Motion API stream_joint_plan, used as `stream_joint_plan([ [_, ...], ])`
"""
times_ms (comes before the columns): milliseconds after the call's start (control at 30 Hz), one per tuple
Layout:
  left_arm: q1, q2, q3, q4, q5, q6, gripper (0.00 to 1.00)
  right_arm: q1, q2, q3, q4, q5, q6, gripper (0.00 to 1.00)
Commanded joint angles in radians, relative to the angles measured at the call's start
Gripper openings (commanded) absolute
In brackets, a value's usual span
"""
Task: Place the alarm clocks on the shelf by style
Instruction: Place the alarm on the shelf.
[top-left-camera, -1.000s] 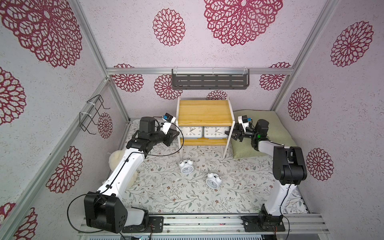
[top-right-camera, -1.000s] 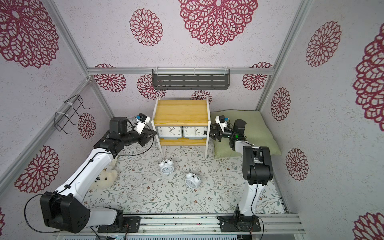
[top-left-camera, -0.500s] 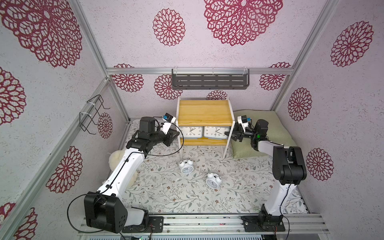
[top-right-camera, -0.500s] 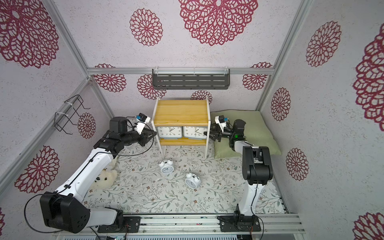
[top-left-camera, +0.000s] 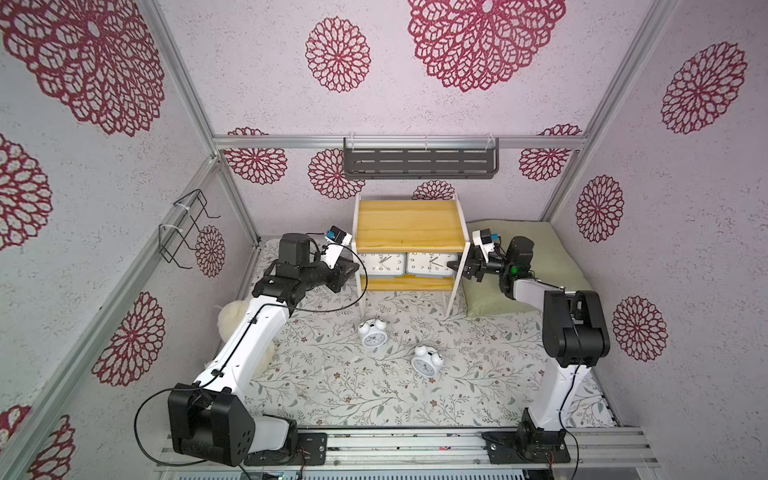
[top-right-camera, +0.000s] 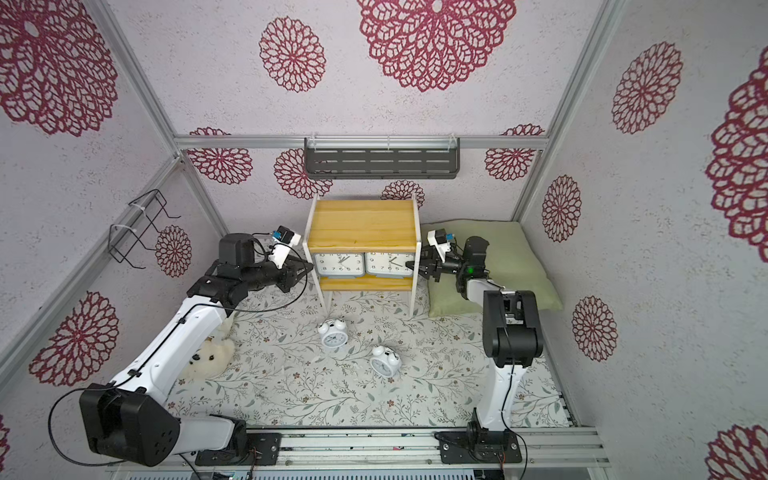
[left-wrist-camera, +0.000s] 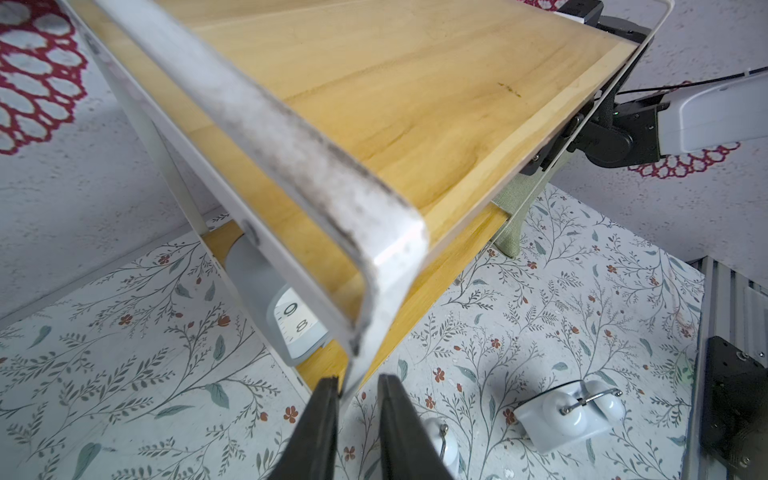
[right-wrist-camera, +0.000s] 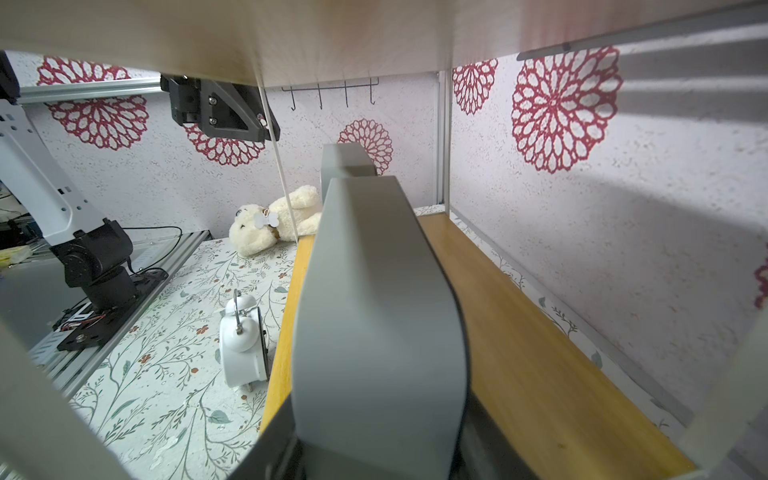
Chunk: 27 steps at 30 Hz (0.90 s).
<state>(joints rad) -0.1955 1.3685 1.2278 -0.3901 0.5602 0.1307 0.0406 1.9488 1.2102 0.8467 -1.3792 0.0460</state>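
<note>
The shelf (top-left-camera: 409, 226) stands at the back with two grey rectangular alarm clocks (top-left-camera: 381, 264) (top-left-camera: 430, 264) side by side on its lower board. Two round white twin-bell clocks (top-left-camera: 373, 332) (top-left-camera: 426, 361) lie on the floral floor in front. My left gripper (left-wrist-camera: 358, 380) is part open at the shelf's left front leg (top-left-camera: 360, 286). My right gripper (right-wrist-camera: 376, 436) reaches in from the right end of the lower board. Its fingers are pressed on both faces of the right grey clock (right-wrist-camera: 374, 311).
A green pillow (top-left-camera: 536, 266) lies under my right arm beside the shelf. A cream plush bear (top-right-camera: 208, 357) lies under my left arm. A dark slotted rack (top-left-camera: 419, 164) hangs on the back wall, and a black wire holder (top-left-camera: 183, 228) on the left wall.
</note>
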Motion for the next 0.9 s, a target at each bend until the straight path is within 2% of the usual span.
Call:
stream_joint_plan([
  [0, 0.004, -0.001, 0.029, -0.017, 0.018, 0.011, 0.25, 0.005, -0.004, 0.030, 0.019, -0.031, 0.013, 0.45],
  [33, 0.004, 0.000, 0.029, -0.018, 0.017, 0.012, 0.25, 0.005, -0.004, 0.031, 0.020, -0.031, 0.013, 0.45],
  [200, 0.004, -0.003, 0.030, -0.018, 0.014, 0.013, 0.29, 0.002, -0.011, 0.031, 0.020, -0.028, 0.008, 0.60],
  [267, 0.004, -0.005, 0.030, -0.019, 0.012, 0.013, 0.34, -0.001, -0.017, 0.029, 0.020, -0.023, 0.007, 0.67],
  [433, 0.004, -0.014, 0.027, -0.016, 0.008, 0.014, 0.49, -0.007, -0.033, 0.027, 0.023, -0.011, 0.006, 0.75],
  [667, 0.004, -0.048, -0.001, 0.001, -0.023, 0.008, 0.63, -0.032, -0.075, -0.005, 0.041, 0.053, 0.005, 0.76],
  [867, 0.004, -0.105, -0.046, 0.031, -0.079, 0.005, 0.68, -0.067, -0.137, -0.067, 0.075, 0.133, 0.014, 0.77],
])
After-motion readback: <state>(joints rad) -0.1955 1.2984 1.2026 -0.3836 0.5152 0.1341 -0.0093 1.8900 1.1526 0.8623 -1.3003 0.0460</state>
